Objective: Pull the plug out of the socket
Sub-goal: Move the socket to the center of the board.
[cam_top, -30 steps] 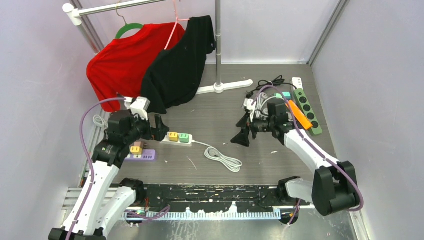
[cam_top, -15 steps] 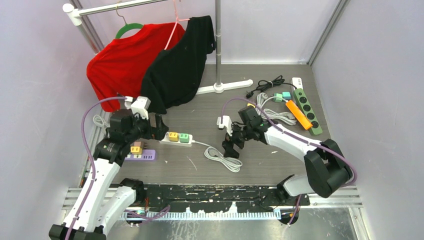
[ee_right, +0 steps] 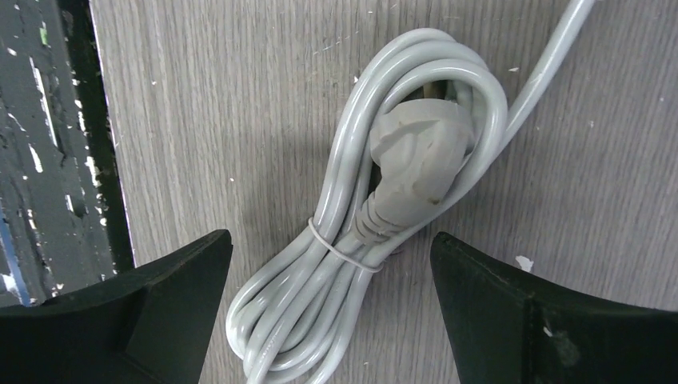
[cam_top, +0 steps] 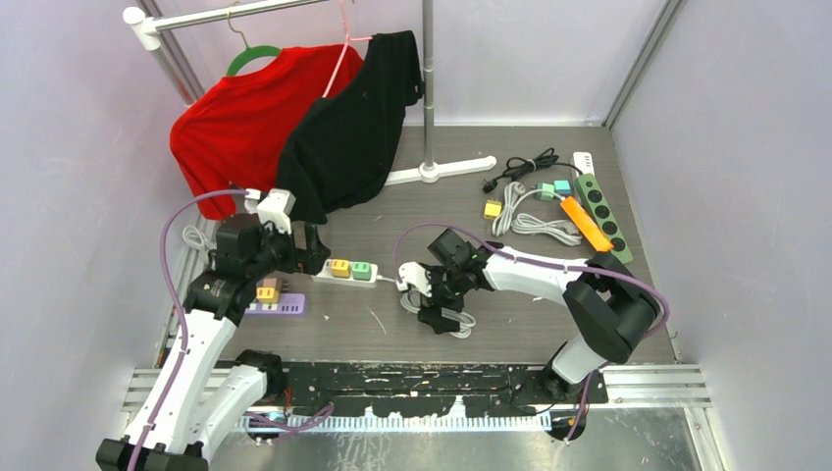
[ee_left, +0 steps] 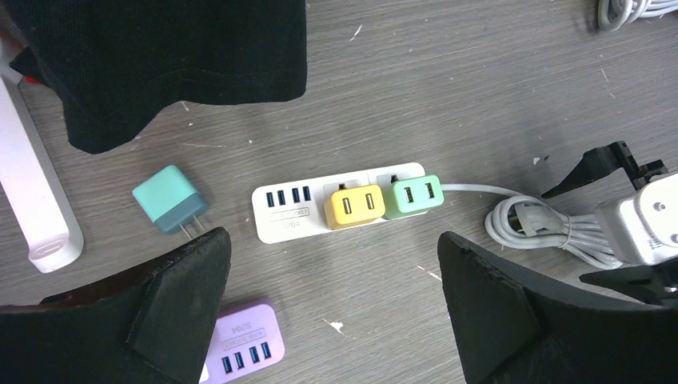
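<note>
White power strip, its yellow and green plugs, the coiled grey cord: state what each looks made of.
White power strip: hard moulded plastic, smooth, slightly glossy. Yellow plug and green plug: likely matte plastic, evenly coloured, rounded edges. Coiled grey cord: flexible rubbery or PVC sheath, soft sheen along its bends.

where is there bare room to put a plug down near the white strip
Bare tabletop lies between the white strip and the rack foot, and along the near edge between the purple hub and the coiled cord. Crowded: the far right around the green strip.
</note>
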Controlling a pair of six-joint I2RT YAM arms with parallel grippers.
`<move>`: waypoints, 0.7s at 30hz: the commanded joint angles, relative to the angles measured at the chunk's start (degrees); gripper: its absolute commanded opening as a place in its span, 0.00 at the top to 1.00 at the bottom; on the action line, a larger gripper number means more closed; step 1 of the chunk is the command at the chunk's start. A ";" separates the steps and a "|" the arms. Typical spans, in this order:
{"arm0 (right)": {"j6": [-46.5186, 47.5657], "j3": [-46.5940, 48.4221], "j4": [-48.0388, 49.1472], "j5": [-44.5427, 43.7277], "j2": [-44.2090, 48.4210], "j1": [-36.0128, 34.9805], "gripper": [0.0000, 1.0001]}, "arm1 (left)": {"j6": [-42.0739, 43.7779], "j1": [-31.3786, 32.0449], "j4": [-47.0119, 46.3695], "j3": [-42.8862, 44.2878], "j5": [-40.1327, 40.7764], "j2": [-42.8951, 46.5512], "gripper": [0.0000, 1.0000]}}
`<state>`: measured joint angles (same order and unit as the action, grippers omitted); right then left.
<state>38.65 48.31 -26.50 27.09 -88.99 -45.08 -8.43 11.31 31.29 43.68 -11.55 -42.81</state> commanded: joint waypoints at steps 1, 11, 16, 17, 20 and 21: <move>1.64 2.65 -0.46 -3.88 -0.84 -1.18 0.03 | 1.04 0.16 -1.05 0.18 0.30 0.09 0.00; 2.76 3.10 -0.22 -7.11 -1.88 -1.35 0.29 | 1.04 0.16 -1.14 0.12 0.04 0.25 0.01; 3.95 4.39 -2.12 -9.00 -1.51 -0.42 0.50 | 1.04 0.20 -1.14 0.09 0.04 0.43 0.00; 4.34 4.55 -2.72 -8.92 -1.39 0.23 0.55 | 1.04 0.20 -1.14 0.09 0.04 0.49 0.01; 6.06 5.18 -5.13 -8.14 -0.58 2.73 0.66 | 1.05 0.18 -1.14 0.09 -0.05 0.66 0.01; 6.98 5.28 -6.16 -7.64 -0.24 3.91 0.68 | 1.09 0.16 -1.09 0.09 -0.13 0.70 0.00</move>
<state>42.33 50.76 -29.50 19.33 -90.78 -44.38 -8.32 11.31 31.35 43.68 -11.53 -42.89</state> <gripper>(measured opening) 0.402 0.994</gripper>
